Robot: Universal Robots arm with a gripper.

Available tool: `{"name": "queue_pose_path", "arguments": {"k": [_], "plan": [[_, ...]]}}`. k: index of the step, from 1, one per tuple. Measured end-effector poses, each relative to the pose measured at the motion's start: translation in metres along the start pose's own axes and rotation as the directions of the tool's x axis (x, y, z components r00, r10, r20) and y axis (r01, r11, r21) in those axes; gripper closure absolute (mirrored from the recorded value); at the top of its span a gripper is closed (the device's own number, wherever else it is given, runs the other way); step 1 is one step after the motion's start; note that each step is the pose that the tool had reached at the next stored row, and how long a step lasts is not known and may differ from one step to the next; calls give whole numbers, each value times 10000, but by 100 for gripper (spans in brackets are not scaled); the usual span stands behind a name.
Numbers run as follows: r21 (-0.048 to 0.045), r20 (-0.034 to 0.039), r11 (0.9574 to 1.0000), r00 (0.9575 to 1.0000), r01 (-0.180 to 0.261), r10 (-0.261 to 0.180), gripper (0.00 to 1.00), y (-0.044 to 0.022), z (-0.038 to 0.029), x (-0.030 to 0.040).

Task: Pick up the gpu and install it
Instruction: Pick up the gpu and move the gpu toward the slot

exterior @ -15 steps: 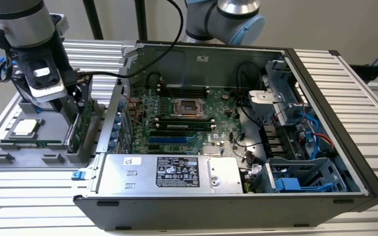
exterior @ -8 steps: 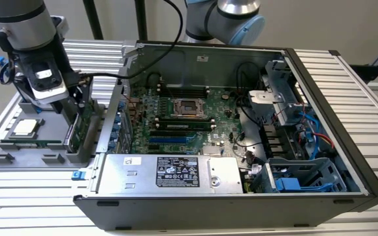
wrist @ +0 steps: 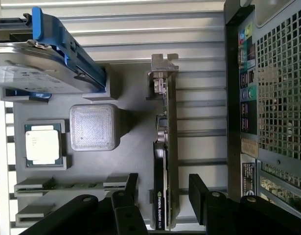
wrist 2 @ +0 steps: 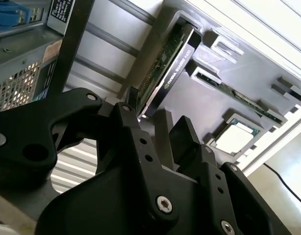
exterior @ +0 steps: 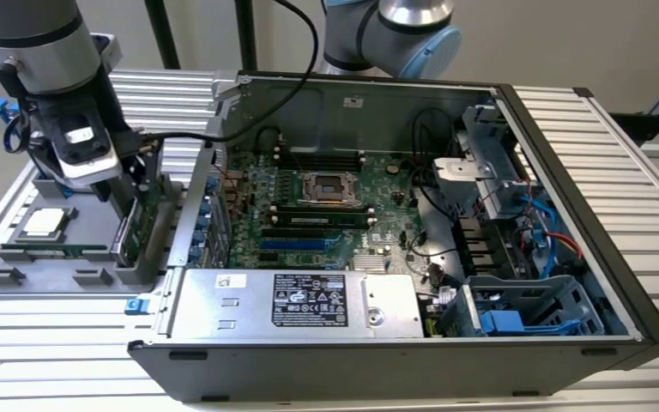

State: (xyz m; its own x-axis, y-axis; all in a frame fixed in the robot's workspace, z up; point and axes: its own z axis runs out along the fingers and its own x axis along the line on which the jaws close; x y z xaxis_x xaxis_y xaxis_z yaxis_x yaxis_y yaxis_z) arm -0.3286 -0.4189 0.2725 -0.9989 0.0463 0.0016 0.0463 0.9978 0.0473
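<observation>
First wrist view: my hand (wrist: 163, 182) is open wide and holds nothing. My fingers (wrist: 128, 196) sit one on each side of the gpu (wrist: 166, 147), and neither one touches it. The gpu stands on its long edge in a slot of the grey holder (wrist: 135, 152), just beside the computer case (wrist: 277, 98) and outside it. In the exterior view my hand (exterior: 123, 176) hangs right over the gpu (exterior: 130, 230), close to the outer wall of the case (exterior: 341, 103). The holder lies on the surface (exterior: 32, 360) next to the case.

I think this is the grabbing step: the card is not picked up yet. A good grab needs my fingers to close evenly on both flat sides, and a lift needs to go straight up out of the slot.
</observation>
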Motion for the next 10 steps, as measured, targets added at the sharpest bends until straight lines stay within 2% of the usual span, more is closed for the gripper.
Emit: {"name": "queue_pose_path", "arguments": {"k": [10], "plan": [[1,0,10000,10000,1,-1,0,-5,102,0]]}}
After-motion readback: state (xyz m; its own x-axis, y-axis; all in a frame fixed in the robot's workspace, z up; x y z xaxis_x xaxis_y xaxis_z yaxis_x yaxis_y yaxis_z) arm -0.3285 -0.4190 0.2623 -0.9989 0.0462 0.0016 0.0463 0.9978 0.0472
